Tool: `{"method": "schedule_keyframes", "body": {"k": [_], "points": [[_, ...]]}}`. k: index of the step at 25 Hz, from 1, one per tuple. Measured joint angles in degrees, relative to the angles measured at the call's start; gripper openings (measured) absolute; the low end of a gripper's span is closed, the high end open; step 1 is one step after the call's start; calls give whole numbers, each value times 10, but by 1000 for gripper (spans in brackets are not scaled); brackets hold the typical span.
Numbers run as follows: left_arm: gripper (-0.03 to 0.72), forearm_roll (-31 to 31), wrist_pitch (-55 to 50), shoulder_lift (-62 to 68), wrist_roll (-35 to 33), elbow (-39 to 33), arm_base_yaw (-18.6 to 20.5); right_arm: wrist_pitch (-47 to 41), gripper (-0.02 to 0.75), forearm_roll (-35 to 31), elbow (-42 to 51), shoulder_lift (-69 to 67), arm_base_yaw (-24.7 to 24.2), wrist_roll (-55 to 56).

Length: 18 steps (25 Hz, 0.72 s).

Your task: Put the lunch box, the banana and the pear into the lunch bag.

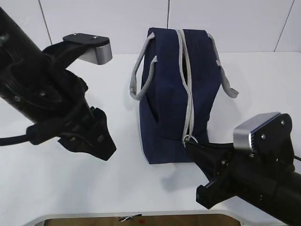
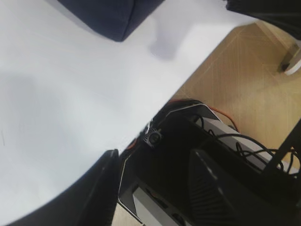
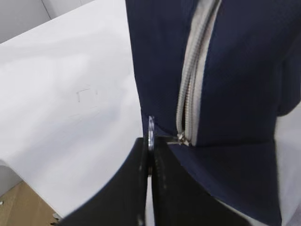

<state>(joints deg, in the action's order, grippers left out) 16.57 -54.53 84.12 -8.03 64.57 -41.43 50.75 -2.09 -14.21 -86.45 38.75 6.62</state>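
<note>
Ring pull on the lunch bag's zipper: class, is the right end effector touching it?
Touching. The right wrist view shows the right end effector shut on the ring pull, its lower edge pinched between the fingers.

You see a white counter point(image 1: 56, 188). It is smooth, with a rounded front edge. Behind it stands a pale wall point(image 1: 225, 23) with thin dark lines running down it.

In the left wrist view, the counter's edge cuts across at a slant. Past it you see a light brown wood floor point(image 2: 235, 66). A dark box point(image 2: 207, 188) with a pale rim sits below the edge. Black cables point(image 2: 244, 146) lie over it, and an orange wire point(image 2: 221, 115) curves beside them.

In the right wrist view, you can spot a faint square mark point(image 3: 86, 95) on the counter.
</note>
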Motion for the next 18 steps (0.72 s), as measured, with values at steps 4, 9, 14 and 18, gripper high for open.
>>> {"method": "schedule_keyframes", "body": {"k": [4, 9, 14, 18], "points": [[371, -2, 23, 27, -9, 0, 0, -65, 17, 9, -23, 35, 0, 0], [372, -5, 51, 58, -26, 0, 0, -153, 17, 16, -65, 73, 0, -16], [370, -5, 77, 73, -47, -1, 0, -242, 17, 27, -120, 99, 0, -36], [370, -5, 98, 79, -62, -2, 0, -298, 17, 34, -171, 106, 0, -59]]}}
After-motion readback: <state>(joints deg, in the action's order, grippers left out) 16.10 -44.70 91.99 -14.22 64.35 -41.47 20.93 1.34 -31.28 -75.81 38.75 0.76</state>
